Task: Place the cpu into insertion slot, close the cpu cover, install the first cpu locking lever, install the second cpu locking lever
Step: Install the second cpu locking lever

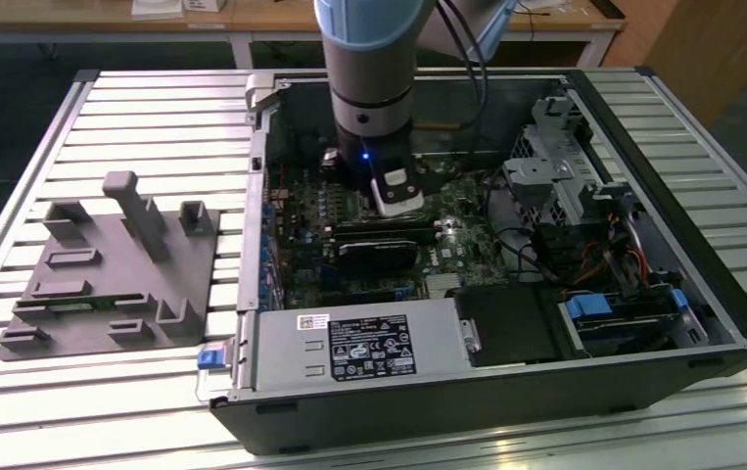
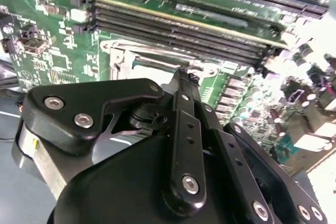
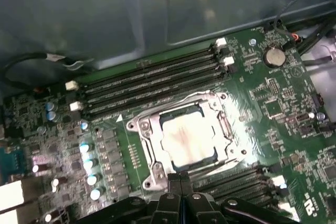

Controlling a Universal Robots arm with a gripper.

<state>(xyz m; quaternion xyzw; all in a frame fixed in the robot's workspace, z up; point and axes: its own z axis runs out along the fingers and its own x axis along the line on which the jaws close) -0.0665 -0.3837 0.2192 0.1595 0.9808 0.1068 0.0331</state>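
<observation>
In the first wrist view the cpu [image 3: 186, 139] lies with its dull silver top showing, seated in the insertion slot [image 3: 227, 99] on the green board. The silvery cpu cover [image 3: 148, 135] lies flat around it, framing the chip in its window. A thin wire lever [image 3: 173, 100] runs along the socket's side that faces the memory slots. My gripper [image 3: 181, 178] is shut, its black fingertips pressed together at the socket's opposite edge, with nothing seen between them. In the second wrist view the gripper [image 2: 185, 72] tip touches the socket's rim [image 2: 147, 59]. In the exterior view the gripper [image 1: 396, 206] reaches down into the open computer case.
Long black memory slots [image 3: 152, 85] flank the socket on both sides. The case walls [image 1: 661, 362], a power supply box [image 1: 360, 348] and cables with drive bays [image 1: 608, 264] surround the board. A grey fixture plate [image 1: 112, 274] sits on the slatted table at the exterior view's left.
</observation>
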